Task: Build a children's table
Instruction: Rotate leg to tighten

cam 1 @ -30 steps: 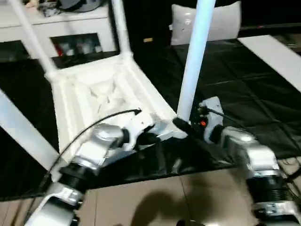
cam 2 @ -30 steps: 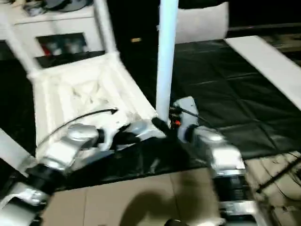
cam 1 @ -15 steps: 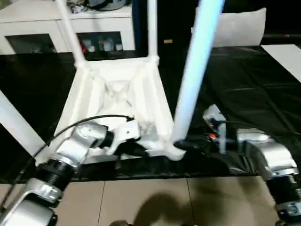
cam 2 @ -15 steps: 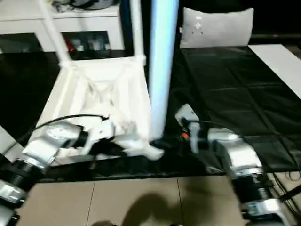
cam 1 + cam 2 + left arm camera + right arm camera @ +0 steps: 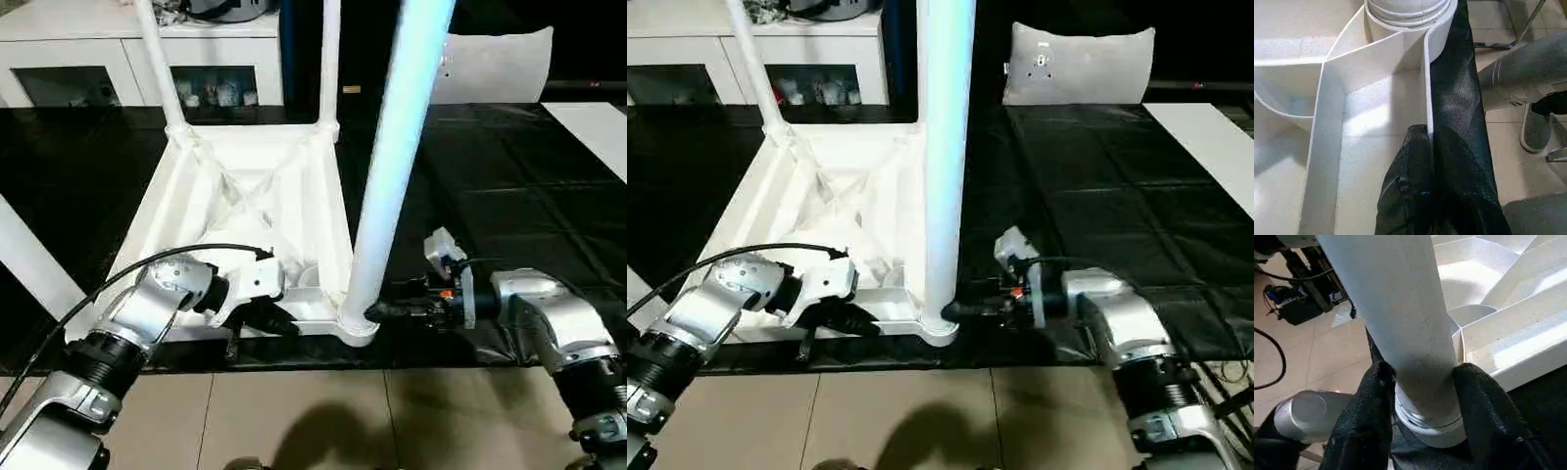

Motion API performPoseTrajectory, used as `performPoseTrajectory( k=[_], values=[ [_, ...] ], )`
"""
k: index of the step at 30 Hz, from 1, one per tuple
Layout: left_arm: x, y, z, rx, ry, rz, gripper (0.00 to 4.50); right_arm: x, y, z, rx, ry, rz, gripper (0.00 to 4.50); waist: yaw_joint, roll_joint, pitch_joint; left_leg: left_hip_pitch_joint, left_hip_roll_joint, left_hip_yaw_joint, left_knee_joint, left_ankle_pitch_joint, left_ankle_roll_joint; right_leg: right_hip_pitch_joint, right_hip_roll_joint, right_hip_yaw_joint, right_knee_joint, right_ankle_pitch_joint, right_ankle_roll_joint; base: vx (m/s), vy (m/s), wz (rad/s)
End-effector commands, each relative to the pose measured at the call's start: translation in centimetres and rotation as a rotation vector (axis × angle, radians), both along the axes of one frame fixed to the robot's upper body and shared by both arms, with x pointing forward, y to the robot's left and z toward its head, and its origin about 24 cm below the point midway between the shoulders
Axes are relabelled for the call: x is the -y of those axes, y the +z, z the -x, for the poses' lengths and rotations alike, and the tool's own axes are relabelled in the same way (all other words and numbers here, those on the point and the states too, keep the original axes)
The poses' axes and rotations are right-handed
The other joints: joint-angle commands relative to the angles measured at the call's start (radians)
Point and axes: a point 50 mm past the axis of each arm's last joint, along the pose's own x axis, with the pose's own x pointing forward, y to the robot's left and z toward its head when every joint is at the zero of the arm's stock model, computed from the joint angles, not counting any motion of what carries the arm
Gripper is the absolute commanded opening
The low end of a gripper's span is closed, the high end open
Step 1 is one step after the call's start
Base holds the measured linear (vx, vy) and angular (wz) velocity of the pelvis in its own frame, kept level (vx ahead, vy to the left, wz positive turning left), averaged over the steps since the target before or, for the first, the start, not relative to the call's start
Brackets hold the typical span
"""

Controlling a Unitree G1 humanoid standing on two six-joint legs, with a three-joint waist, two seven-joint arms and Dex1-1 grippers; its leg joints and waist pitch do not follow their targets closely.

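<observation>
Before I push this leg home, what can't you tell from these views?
- Seating depth: right gripper and socket rim hide the near leg's base.
- Leg tops: cut off by the top edge, eye views.
- Near-left corner of the top: the left arm covers it, eye views.
- Left gripper jaws pinch the rim; their tips merge in shadow.

The upside-down white plastic ribbed table top [image 5: 250, 211] takes up the black-covered work table [image 5: 509, 196] from centre to 9 o'clock, its upright white tube legs [image 5: 397, 162] fencing the corners. From 1 to 3 o'clock the cover lies open, apparently up to a pale cushion [image 5: 495, 64].
</observation>
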Motion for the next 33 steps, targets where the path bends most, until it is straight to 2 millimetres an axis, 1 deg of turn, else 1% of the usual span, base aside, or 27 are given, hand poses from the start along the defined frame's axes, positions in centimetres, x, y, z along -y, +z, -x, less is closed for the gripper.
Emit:
performPoseTrajectory(
  k=[1, 3, 4, 5, 7, 8, 11, 12, 13, 14, 17, 19, 20, 22, 24, 25, 26, 27, 30, 33],
  values=[
    [1.7, -0.1, 0.9, -0.010, -0.119, 0.019, 0.00, -0.3, 0.7, -0.7, 0.078, -0.032, 0.005, 1.96, -0.003, -0.009, -0.066, 0.002, 0.039, -0.006, -0.074, -0.202, 0.042, 0.060, -0.060, 0.060, -0.086, -0.467, -0.067, 0.000, 0.000, 0.00],
    [1.8, -0.1, 0.8, -0.001, -0.113, 0.023, 0.00, -0.2, 0.8, -0.6, 0.057, -0.039, -0.018, 1.96, -0.004, -0.011, -0.066, 0.002, 0.038, -0.006, -0.075, -0.205, 0.042, 0.061, -0.059, 0.059, -0.087, -0.480, -0.061, 0.000, 0.000, 0.00],
    [1.8, -0.1, 0.7, 0.002, -0.110, 0.025, 0.00, -0.1, 0.9, -0.5, 0.043, -0.038, -0.032, 2.15, -0.004, -0.010, -0.066, 0.003, 0.038, -0.006, -0.074, -0.204, 0.044, 0.061, -0.058, 0.059, -0.087, -0.478, -0.061, 0.000, 0.000, 0.00],
    [1.8, -0.1, 0.7, 0.002, -0.109, 0.025, 0.00, -0.1, 1.0, -0.4, 0.033, -0.033, -0.042, 2.15, -0.004, -0.010, -0.068, 0.003, 0.039, -0.006, -0.074, -0.199, 0.047, 0.061, -0.057, 0.060, -0.086, -0.464, -0.065, 0.000, 0.000, 0.00],
    [1.8, -0.1, 0.7, 0.002, -0.111, 0.022, 0.00, 0.1, 1.1, 0.0, 0.020, -0.011, -0.047, 2.43, -0.001, -0.007, -0.069, 0.004, 0.042, -0.006, -0.074, -0.193, 0.049, 0.060, -0.057, 0.062, -0.083, -0.441, -0.073, 0.000, 0.000, 0.00],
    [1.8, -0.1, 0.7, 0.004, -0.112, 0.021, 0.00, 0.2, 1.1, 0.2, 0.016, 0.002, -0.044, 2.43, 0.002, -0.006, -0.070, 0.003, 0.042, -0.007, -0.074, -0.187, 0.050, 0.062, -0.058, 0.063, -0.079, -0.421, -0.080, 0.000, 0.000, 0.00],
    [1.8, -0.2, 0.7, 0.003, -0.113, 0.020, 0.00, 0.2, 1.0, 0.0, 0.036, -0.010, -0.026, 2.72, 0.004, -0.007, -0.071, 0.004, 0.044, -0.006, -0.075, -0.186, 0.051, 0.061, -0.058, 0.064, -0.077, -0.406, -0.087, 0.000, 0.000, 0.00],
    [1.8, -0.2, 0.7, 0.002, -0.114, 0.020, 0.00, 0.1, 0.9, -0.1, 0.047, -0.016, -0.016, 2.72, 0.006, -0.004, -0.071, 0.005, 0.044, -0.006, -0.075, -0.186, 0.047, 0.060, -0.059, 0.065, -0.077, -0.402, -0.092, 0.000, 0.000, 0.00],
    [1.8, -0.2, 0.7, 0.001, -0.116, 0.019, 0.00, 0.0, 0.7, -0.3, 0.073, -0.031, 0.007, 2.81, 0.007, -0.005, -0.071, 0.004, 0.044, -0.006, -0.076, -0.187, 0.044, 0.061, -0.059, 0.064, -0.076, -0.402, -0.094, 0.000, 0.000, 0.00],
    [1.8, -0.2, 0.7, 0.001, -0.116, 0.019, 0.00, 0.0, 0.6, -0.4, 0.080, -0.039, 0.015, 2.88, 0.007, -0.004, -0.070, 0.004, 0.044, -0.006, -0.076, -0.191, 0.041, 0.060, -0.060, 0.064, -0.076, -0.405, -0.093, 0.000, 0.000, 0.00],
    [1.9, -0.3, 0.7, 0.000, -0.118, 0.018, 0.00, -0.2, 0.3, -0.6, 0.081, -0.052, 0.028, 2.88, 0.006, -0.005, -0.069, 0.005, 0.041, -0.006, -0.077, -0.207, 0.037, 0.062, -0.059, 0.063, -0.080, -0.428, -0.087, 0.000, 0.000, 0.00],
    [1.8, -0.3, 0.7, 0.002, -0.117, 0.016, 0.00, -0.3, 0.2, -0.3, 0.051, -0.030, 0.015, 2.88, 0.005, -0.005, -0.067, 0.006, 0.041, -0.007, -0.077, -0.218, 0.037, 0.062, -0.058, 0.062, -0.083, -0.449, -0.077, 0.000, 0.000, 0.00],
    [1.8, -0.2, 0.7, 0.003, -0.117, 0.015, 0.00, -0.4, 0.2, -0.2, 0.045, -0.025, 0.011, 2.72, 0.005, -0.005, -0.068, 0.006, 0.041, -0.007, -0.077, -0.216, 0.038, 0.062, -0.058, 0.062, -0.083, -0.447, -0.077, 0.000, 0.000, 0.00],
    [1.8, -0.3, 0.6, 0.003, -0.115, 0.014, 0.00, -0.4, 0.2, -0.2, 0.041, -0.020, 0.009, 2.55, 0.006, -0.006, -0.069, 0.006, 0.043, -0.008, -0.077, -0.208, 0.041, 0.062, -0.058, 0.063, -0.080, -0.430, -0.081, 0.000, 0.000, 0.00],
    [1.7, -0.3, 0.6, 0.003, -0.113, 0.012, 0.00, -0.3, 0.1, -0.2, 0.034, -0.017, 0.004, 2.52, 0.006, -0.007, -0.069, 0.005, 0.043, -0.007, -0.077, -0.208, 0.044, 0.062, -0.058, 0.064, -0.079, -0.422, -0.086, 0.000, 0.000, 0.00],
    [1.7, -0.3, 0.6, 0.003, -0.113, 0.012, 0.00, -0.3, 0.1, -0.2, 0.034, -0.017, 0.003, 2.30, 0.006, -0.007, -0.069, 0.005, 0.043, -0.007, -0.077, -0.208, 0.044, 0.062, -0.058, 0.064, -0.079, -0.422, -0.086, 0.000, 0.000, 0.00],
    [1.7, -0.4, 0.6, 0.003, -0.112, 0.011, 0.00, -0.4, 0.1, -0.2, 0.034, -0.016, 0.000, 2.18, 0.006, -0.007, -0.068, 0.006, 0.042, -0.006, -0.077, -0.213, 0.042, 0.061, -0.059, 0.063, -0.081, -0.438, -0.082, 0.000, 0.000, 0.00],
    [1.7, -0.4, 0.6, 0.003, -0.111, 0.012, 0.00, -0.6, -0.1, -0.1, 0.036, -0.013, -0.006, 2.12, 0.005, -0.008, -0.067, 0.006, 0.041, -0.007, -0.077, -0.215, 0.040, 0.062, -0.059, 0.062, -0.083, -0.451, -0.078, 0.000, 0.000, 0.00],
    [1.8, -0.4, 0.6, 0.003, -0.109, 0.015, 0.00, -0.9, -0.3, 0.1, 0.031, -0.007, -0.015, 2.00, 0.005, -0.008, -0.067, 0.005, 0.041, -0.007, -0.077, -0.212, 0.040, 0.062, -0.059, 0.062, -0.083, -0.451, -0.074, 0.000, 0.000, 0.00],
    [1.8, -0.4, 0.7, 0.001, -0.108, 0.018, 0.00, -1.1, -0.4, 0.2, 0.026, 0.001, -0.019, 1.97, 0.004, -0.007, -0.067, 0.006, 0.041, -0.007, -0.077, -0.216, 0.040, 0.061, -0.059, 0.062, -0.084, -0.455, -0.073, 0.000, 0.000, 0.00]
  ],
)
